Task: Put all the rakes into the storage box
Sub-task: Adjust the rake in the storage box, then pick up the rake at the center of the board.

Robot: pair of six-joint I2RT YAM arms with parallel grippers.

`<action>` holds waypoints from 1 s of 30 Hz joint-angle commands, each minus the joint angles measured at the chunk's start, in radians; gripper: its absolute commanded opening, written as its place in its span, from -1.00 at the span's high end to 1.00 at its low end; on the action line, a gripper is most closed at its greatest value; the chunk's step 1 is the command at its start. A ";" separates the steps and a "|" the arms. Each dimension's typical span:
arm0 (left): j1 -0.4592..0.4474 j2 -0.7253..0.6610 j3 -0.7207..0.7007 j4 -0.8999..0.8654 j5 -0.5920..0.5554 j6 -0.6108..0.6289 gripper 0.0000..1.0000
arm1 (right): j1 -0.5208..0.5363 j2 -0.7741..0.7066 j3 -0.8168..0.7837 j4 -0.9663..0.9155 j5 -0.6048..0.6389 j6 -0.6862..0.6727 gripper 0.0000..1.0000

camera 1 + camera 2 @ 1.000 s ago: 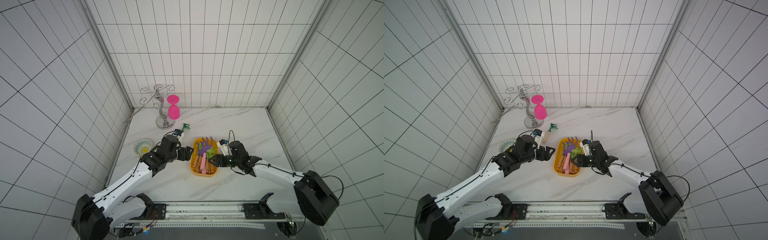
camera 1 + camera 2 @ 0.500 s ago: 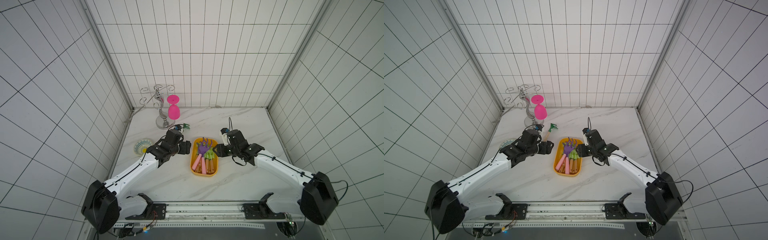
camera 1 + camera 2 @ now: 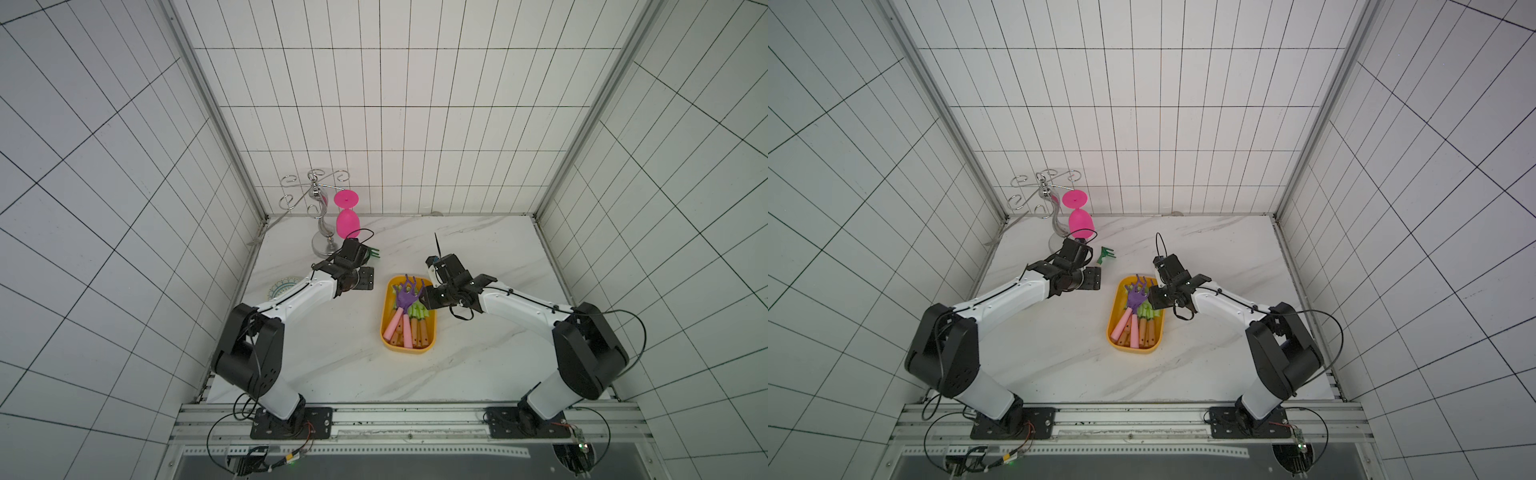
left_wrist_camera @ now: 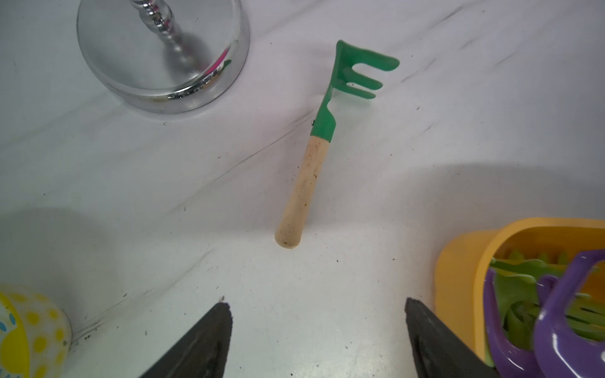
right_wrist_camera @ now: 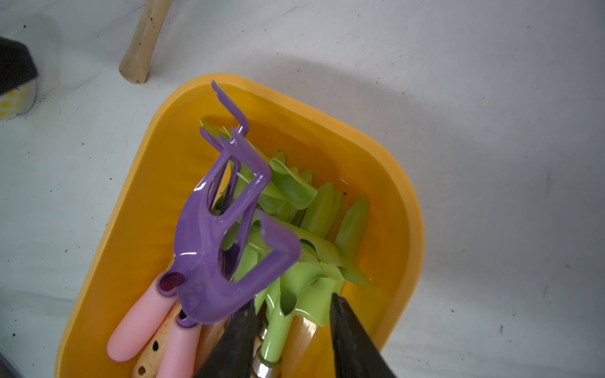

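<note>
The rake point(image 4: 306, 183), with a green metal head and a pale wooden handle, lies flat on the marble beside the chrome stand; its head shows in both top views point(image 3: 375, 252) point(image 3: 1106, 253). My left gripper point(image 4: 316, 304) hovers open just short of the handle's end, nothing between its fingers. The yellow-orange storage box point(image 3: 384, 328) holds two purple rakes point(image 5: 209, 245) with pink handles and several light-green tools. My right gripper point(image 5: 293, 299) hangs over the box's far right end, jaws apart on either side of a light-green tool's neck.
A chrome glass stand point(image 3: 322, 245) with a hanging pink goblet point(image 3: 346, 220) rises at the back left, close to the rake. A small patterned dish point(image 3: 282, 286) sits under the left forearm. Tiled walls close in three sides.
The left gripper has moved toward the back, nearer the green rake. The right gripper has moved from the box's middle toward its far right end, and its jaws have narrowed.
</note>
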 commanded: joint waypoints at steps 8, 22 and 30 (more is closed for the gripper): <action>0.011 0.269 0.199 -0.018 -0.172 0.087 -0.56 | 0.008 -0.227 -0.011 -0.145 -0.009 0.001 -0.09; 0.025 0.459 0.345 -0.082 -0.100 0.076 0.24 | 0.007 -0.478 -0.124 -0.251 0.019 0.011 -0.16; 0.028 0.427 0.305 -0.062 -0.060 0.075 0.81 | 0.007 -0.464 -0.129 -0.240 0.007 0.006 -0.16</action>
